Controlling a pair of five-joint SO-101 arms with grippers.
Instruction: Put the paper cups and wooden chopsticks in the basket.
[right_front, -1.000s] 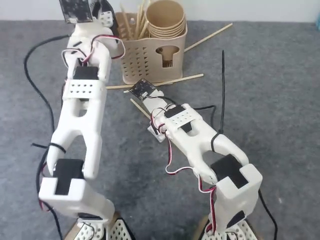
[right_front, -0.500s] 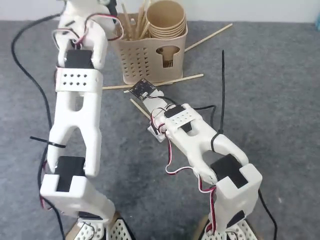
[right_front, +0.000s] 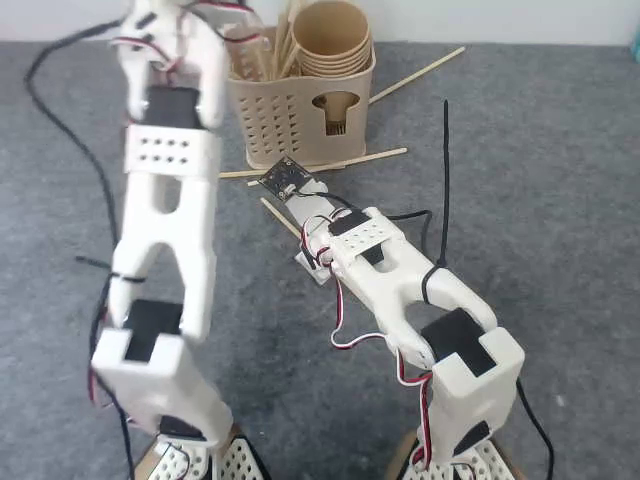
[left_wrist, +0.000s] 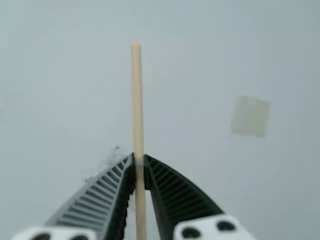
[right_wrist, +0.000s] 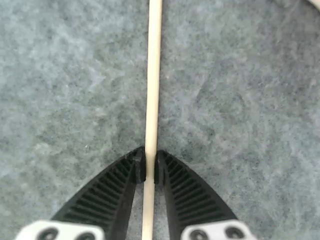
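seeing left gripper (left_wrist: 139, 167) clenched on a chopstick (left_wrist: 136, 100); my right gripper (right_wrist: 149, 165) grasps a second chopstick (right_wrist: 153, 75) against grey carpet (right_wrist: 240, 100); basket (right_front: 290, 120) sits upper middle, high view.

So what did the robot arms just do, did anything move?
The left arm lifted higher beside the basket, its left claw shut on one chopstick. The right claw stayed put, shut on a second chopstick down by the grey mat. The basket, paper cups and loose chopsticks did not move.
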